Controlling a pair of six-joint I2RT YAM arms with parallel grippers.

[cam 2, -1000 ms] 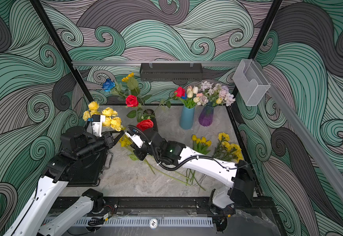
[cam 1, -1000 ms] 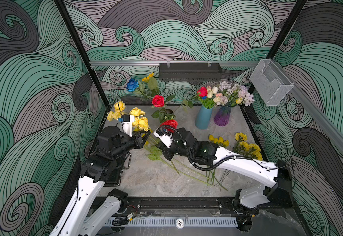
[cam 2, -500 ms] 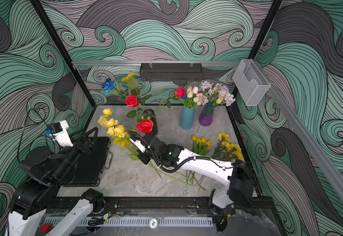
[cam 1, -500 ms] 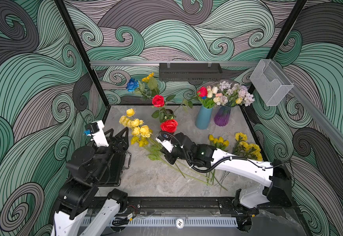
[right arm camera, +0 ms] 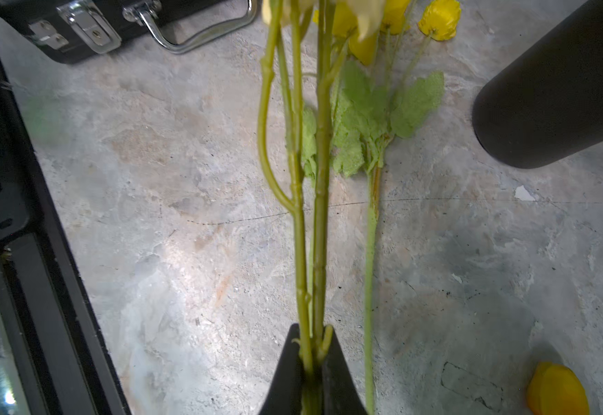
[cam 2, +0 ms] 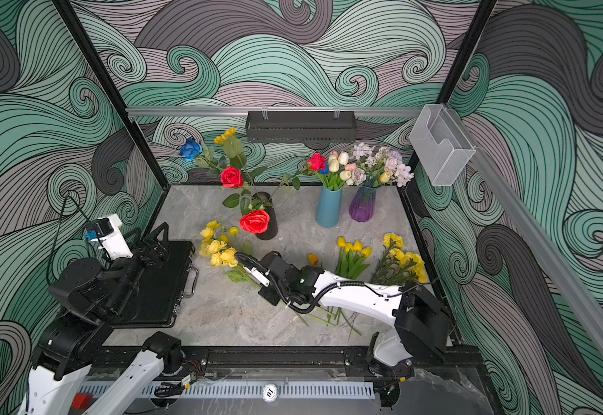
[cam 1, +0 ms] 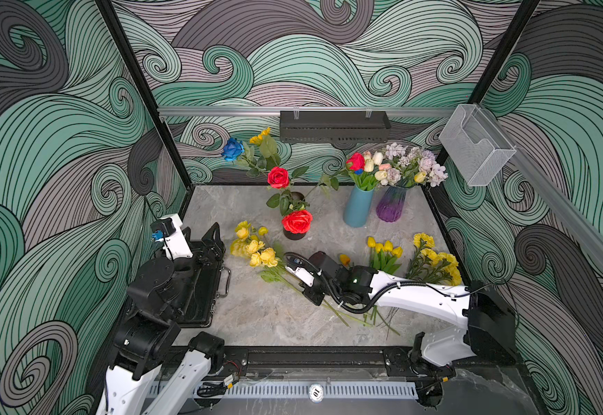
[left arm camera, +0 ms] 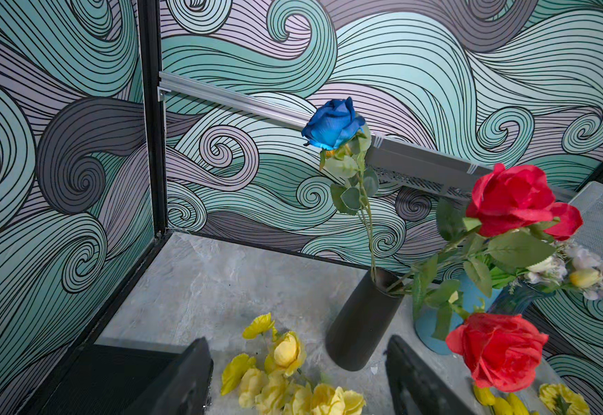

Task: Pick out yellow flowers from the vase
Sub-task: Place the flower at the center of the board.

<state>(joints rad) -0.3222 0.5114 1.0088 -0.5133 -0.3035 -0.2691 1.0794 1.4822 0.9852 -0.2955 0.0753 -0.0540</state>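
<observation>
you've got a matt, blotchy stone-look worktop (cam 1: 257,316), smooth matt black vase (left arm camera: 361,323), yellow flowers (cam 1: 260,251) with cloth-like petals, slightly glossy plastic-looking stems (right arm camera: 320,215), black case (cam 2: 156,280) with a shiny metal handle (right arm camera: 203,37), see-through glassy purple vase (cam 1: 390,210), grey wire-mesh bin (cam 1: 472,151)

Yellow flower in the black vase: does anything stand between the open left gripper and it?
Yes. Seen from the left gripper, the blue rose and its leaves cover most of the yellow flower; red roses crowd the same black vase.
</observation>
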